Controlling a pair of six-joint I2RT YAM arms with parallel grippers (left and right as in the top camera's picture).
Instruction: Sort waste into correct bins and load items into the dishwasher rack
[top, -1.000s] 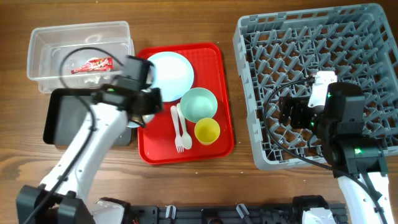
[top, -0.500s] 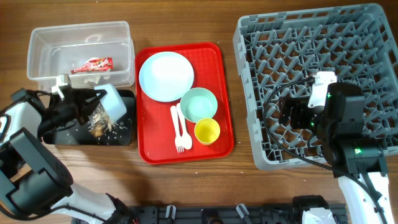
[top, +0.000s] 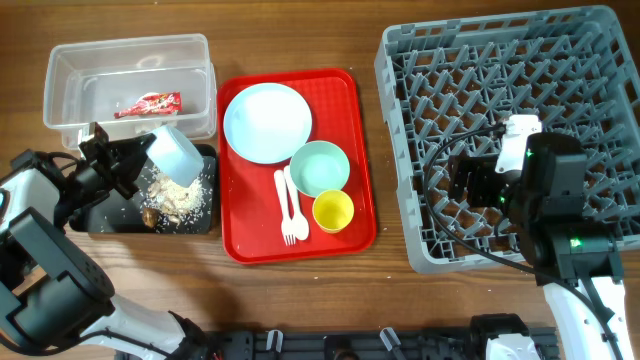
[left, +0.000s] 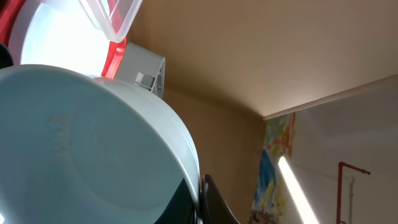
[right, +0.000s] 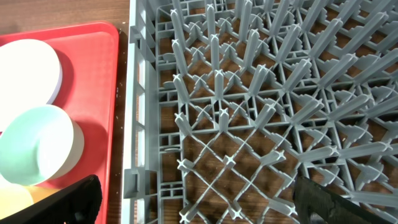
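My left gripper (top: 135, 162) is shut on the rim of the light blue bowl (top: 176, 152), which it holds tilted over the black tray (top: 95, 212). The bowl fills the lower left of the left wrist view (left: 93, 143). Brownish-white food scraps (top: 178, 197) lie in the black tray. The red wrapper (top: 147, 103) lies in the clear tub (top: 60, 75). The pale blue plate (top: 267, 122), mint bowl (top: 320, 168), yellow cup (top: 333, 211) and white fork and spoon (top: 290, 205) sit on the red tray (top: 345, 95). My right gripper (top: 470, 180) hangs open and empty over the grey rack (top: 560, 60). I cannot make out the tissue.
In the right wrist view my open jaws (right: 199, 205) span the rack's left edge (right: 134, 124), with the red tray (right: 93, 74), plate (right: 25, 74) and mint bowl (right: 37, 146) to the left. Bare wood lies between the tray and the rack.
My left arm carried the blue bowl from the red tray to over the black tray and tipped it. Food scraps now lie in the black tray. The right arm has not moved.
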